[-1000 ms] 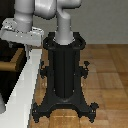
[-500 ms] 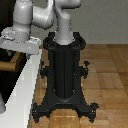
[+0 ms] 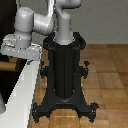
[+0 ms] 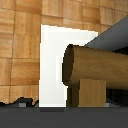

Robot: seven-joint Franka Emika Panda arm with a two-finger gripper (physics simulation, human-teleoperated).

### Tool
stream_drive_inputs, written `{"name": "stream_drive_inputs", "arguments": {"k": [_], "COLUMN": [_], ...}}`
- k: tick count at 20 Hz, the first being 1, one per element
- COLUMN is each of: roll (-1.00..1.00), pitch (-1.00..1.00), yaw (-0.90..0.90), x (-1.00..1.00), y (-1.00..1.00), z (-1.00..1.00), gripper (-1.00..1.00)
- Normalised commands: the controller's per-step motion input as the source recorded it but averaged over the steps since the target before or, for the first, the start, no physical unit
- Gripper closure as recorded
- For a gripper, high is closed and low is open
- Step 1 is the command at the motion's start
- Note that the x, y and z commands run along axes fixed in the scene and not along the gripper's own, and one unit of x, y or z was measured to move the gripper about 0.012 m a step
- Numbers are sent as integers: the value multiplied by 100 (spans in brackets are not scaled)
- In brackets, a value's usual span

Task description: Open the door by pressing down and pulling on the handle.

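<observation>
both renders are evenly lit, flat and soft, with no glare. the exterior view is coarse and blurry, edges smeared; the black pedestal swallows detail and throws only a faint shadow on the wooden floor. in the wrist view the handle shades darker underneath, and jagged pixels line the bottom.

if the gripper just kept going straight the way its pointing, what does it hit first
Most likely the handle: in the wrist view the tan bar sits directly ahead and fills much of the frame, so it looks close. The gripper's own fingertips are only just visible, and depth is hard to judge, so exact contact is uncertain.
</observation>
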Motion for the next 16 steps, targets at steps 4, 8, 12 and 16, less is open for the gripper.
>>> {"name": "stream_drive_inputs", "arguments": {"k": [4,8,12,16], "roll": [0,0,0,0], "pitch": [0,0,0,0], "yaw": [0,0,0,0], "x": [0,0,0,0], "y": [-25,-50,-50,-25], "z": [-25,0,-50,-25], "gripper": [-100,-100,-100,-100]}}
